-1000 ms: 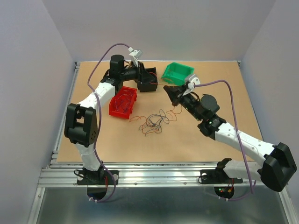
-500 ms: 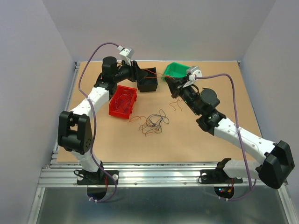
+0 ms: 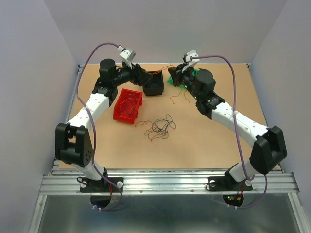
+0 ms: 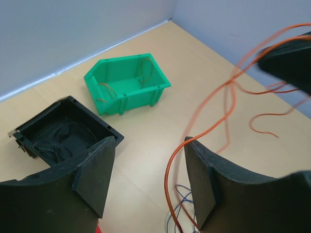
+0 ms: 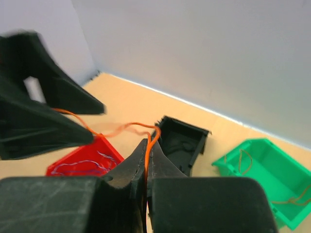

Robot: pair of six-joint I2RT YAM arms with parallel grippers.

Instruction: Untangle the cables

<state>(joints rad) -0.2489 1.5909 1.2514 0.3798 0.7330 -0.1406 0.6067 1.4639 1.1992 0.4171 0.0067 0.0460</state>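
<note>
right wrist view only: right gripper (image 5: 146, 145) clenched on one orange wire (image 5: 146, 165). left wrist view only: left gripper (image 4: 150, 179) fingers released, wire running loose between them. top view only: tangled cables (image 3: 159, 127) mid-table (image 3: 204, 141), apart from both grippers. three bins: one red bin (image 3: 124, 118), one black bin (image 4: 48, 116), one green bin (image 4: 136, 97).

A black bin (image 3: 154, 87) sits toward the far edge of the tan tabletop (image 3: 204, 145). A red bin (image 3: 129, 106) lies just beside it, nearer and leftward. A green bin (image 4: 127, 85) stands near its right.
</note>
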